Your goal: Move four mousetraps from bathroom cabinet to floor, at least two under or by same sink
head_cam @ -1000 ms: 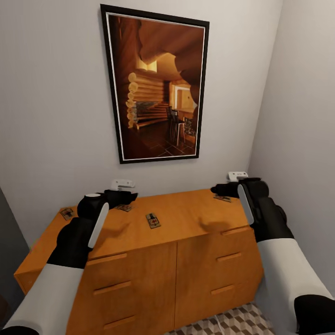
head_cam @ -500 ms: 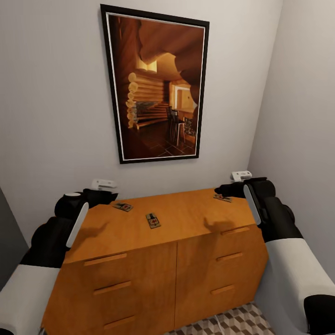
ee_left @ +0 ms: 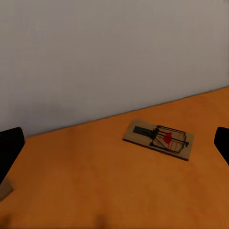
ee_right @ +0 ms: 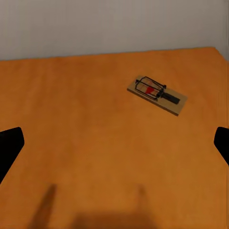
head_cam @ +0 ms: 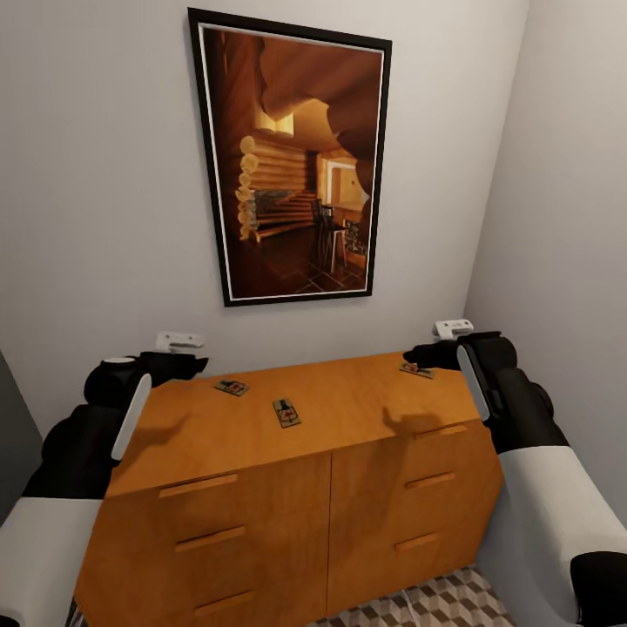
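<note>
Both grippers hover over the flat top of the cabinet (head_cam: 287, 488), one at each end: the left gripper (head_cam: 178, 353) sits at the top's left rear corner near the wall, the right gripper (head_cam: 435, 344) at the right rear corner. From the head camera three mousetraps show on the top: one near the back toward the left (head_cam: 232, 387), just beside and inboard of the left gripper; one nearer the middle (head_cam: 285, 412), apart from both grippers; and one at the right rear (head_cam: 416, 370), lying just below the right gripper's dark fingertips. That view does not settle how the jaws stand. The wrist cameras do: in the left wrist view the two dark fingertips (ee_left: 9, 150) sit at opposite edges of the frame, spread wide with nothing between them, and a mousetrap (ee_left: 159, 139) lies flat on the orange wood ahead of them, close to the grey wall, its wire and red bait patch plain. A tan corner at the frame's edge belongs to a fourth mousetrap. In the right wrist view the fingertips (ee_right: 9, 148) are likewise spread and empty, with a mousetrap (ee_right: 156, 94) flat on the wood ahead, well clear of them. A framed picture (head_cam: 292, 161) hangs on the wall above, and a patch of cube-patterned bathroom floor (head_cam: 427, 605) shows below the drawers.
</note>
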Tool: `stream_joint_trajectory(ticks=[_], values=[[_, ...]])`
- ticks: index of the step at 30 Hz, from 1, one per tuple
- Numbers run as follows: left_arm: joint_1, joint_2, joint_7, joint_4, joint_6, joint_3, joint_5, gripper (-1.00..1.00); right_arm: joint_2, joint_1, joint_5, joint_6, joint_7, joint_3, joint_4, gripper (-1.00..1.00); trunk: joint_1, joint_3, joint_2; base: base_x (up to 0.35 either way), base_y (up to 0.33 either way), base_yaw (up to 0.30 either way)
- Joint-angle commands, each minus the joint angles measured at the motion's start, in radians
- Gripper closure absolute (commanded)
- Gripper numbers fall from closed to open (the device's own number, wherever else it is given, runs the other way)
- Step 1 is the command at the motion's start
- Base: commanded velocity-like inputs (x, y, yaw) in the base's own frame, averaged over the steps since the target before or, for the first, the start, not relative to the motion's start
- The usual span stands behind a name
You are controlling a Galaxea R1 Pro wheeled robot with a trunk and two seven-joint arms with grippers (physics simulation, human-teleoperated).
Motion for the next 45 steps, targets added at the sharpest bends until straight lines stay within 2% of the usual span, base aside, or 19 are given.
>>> stream_joint_trajectory(ticks=[1, 7, 20, 26, 33, 45], values=[[-0.001, 0.000, 0.003, -0.004, 0.011, 0.011, 0.006, -1.00, -0.001, -0.001, 0.002, 0.004, 0.002, 0.001, -0.001, -1.00, 0.000, -0.001, -0.001, 0.000, 0.000, 0.000], [-0.001, 0.000, 0.004, -0.013, 0.045, 0.067, 0.003, -1.00, -0.002, -0.001, 0.005, 0.004, -0.006, -0.006, -0.009, -1.00, 0.000, -0.001, -0.001, 0.000, 0.000, 0.000], [-0.001, 0.005, 0.007, -0.023, 0.073, 0.098, -0.003, -1.00, -0.004, -0.001, 0.005, 0.004, -0.051, -0.006, -0.055, -1.00, 0.000, -0.001, -0.001, 0.000, 0.000, 0.000], [-0.001, 0.009, 0.008, -0.032, 0.092, 0.130, -0.005, -1.00, -0.004, -0.001, 0.000, 0.004, -0.056, 0.000, -0.070, -1.00, 0.000, -0.001, -0.001, 0.000, 0.000, 0.000], [-0.001, 0.027, 0.008, -0.035, 0.102, 0.198, -0.007, -1.00, 0.000, -0.001, -0.011, 0.004, -0.053, 0.003, -0.076, -1.00, 0.000, -0.001, -0.001, 0.000, 0.000, 0.000], [-0.001, 0.063, 0.009, -0.034, 0.106, 0.222, -0.010, -1.00, 0.016, -0.001, -0.016, 0.004, -0.026, 0.011, -0.079, -1.00, 0.000, -0.001, -0.001, 0.000, 0.000, 0.000]])
